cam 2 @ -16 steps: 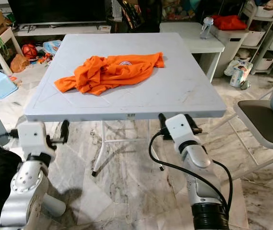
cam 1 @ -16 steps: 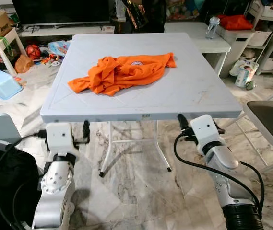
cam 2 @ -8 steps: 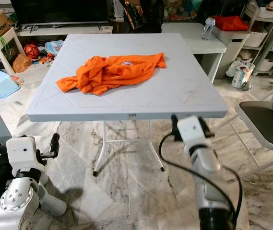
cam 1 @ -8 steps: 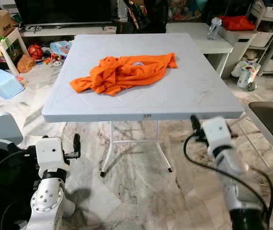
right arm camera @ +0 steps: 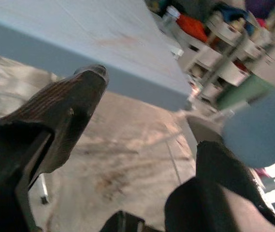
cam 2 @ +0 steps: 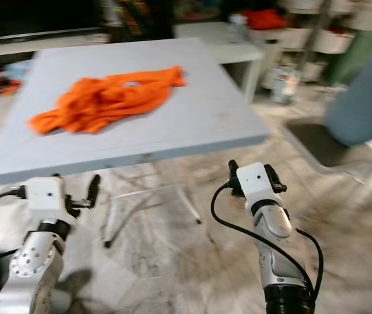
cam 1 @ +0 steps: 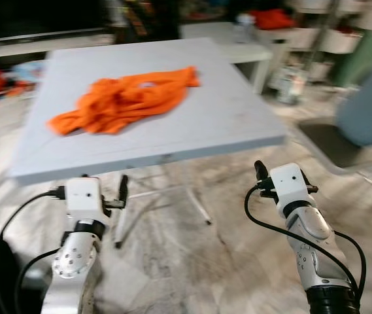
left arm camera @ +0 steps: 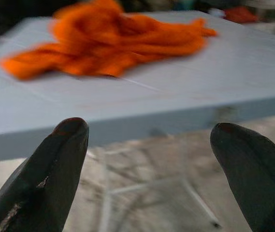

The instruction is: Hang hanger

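Head views, blurred: orange shirt (cam 1: 123,98) lies crumpled on the grey table (cam 1: 238,124), toward its far left. No hanger that I can make out; possibly under the cloth. Both arms hang low in front of the near table edge.

Left wrist: left gripper (left arm camera: 149,159) fingers spread wide, empty, aimed at the shirt.

Right wrist: right gripper (right arm camera: 149,135) fingers apart, empty, pointing past the table corner toward a chair (cam 2: 316,140).

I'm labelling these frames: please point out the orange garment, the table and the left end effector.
orange garment (cam 1: 123,98): left eye view, middle of the crumpled cloth.
table (cam 1: 225,118): left eye view, bare top near its right edge.
left end effector (left arm camera: 149,145): left wrist view, midway between its fingertips.
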`<state>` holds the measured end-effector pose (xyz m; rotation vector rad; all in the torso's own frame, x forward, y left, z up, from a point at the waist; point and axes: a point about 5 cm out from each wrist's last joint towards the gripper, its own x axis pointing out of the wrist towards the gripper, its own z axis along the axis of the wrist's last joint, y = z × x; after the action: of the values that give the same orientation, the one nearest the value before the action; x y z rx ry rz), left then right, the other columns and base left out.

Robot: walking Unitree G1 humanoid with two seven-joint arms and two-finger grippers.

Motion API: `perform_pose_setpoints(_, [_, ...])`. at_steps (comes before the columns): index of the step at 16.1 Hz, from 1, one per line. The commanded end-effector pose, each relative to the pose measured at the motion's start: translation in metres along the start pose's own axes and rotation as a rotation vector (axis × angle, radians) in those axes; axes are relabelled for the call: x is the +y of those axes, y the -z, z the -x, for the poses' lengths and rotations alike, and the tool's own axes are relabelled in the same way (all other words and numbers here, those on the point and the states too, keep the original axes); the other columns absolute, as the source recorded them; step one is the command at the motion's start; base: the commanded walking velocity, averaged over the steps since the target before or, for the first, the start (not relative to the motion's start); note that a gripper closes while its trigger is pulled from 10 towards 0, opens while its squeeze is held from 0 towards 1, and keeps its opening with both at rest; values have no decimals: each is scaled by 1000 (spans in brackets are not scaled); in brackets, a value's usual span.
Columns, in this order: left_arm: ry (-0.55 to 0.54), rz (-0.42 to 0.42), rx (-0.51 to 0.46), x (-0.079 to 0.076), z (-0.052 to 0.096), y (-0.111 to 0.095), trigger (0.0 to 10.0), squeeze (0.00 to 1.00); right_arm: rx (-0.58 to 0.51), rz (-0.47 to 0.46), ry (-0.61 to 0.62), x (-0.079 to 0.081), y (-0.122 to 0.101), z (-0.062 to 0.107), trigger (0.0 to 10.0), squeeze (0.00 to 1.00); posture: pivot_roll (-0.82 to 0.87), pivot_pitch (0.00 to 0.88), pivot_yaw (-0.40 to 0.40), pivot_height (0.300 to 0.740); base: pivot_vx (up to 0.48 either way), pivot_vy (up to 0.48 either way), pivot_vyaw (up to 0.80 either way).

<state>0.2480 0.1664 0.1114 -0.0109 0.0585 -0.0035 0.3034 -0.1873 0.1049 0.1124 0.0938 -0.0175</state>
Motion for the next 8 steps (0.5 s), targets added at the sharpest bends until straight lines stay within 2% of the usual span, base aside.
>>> perform_pose_setpoints(1, [13, 26, 18, -3, 3, 0, 10000, 0, 3, -2, -2, 1, -1, -4, 10000, 0, -29, 0, -22, 740, 0, 0, -800])
perform_pose_setpoints(3, [12, 41, 23, -2, 2, 0, 10000, 0, 8, -5, -11, 4, 1, -4, 10000, 0, -26, 0, -25, 740, 0, 0, -675])
perform_pose_setpoints(6, [29, 51, 25, -2, 1, -1, 10000, 0, 15, -6, -28, 10, 3, -5, 10000, 0, -22, 0, -31, 740, 0, 0, 0])
perform_pose_setpoints(8, [33, 55, 31, -3, 1, -2, 10000, 0, 16, 3, -29, 10, 3, -7, 10000, 0, -22, 0, -31, 740, 0, 0, -800])
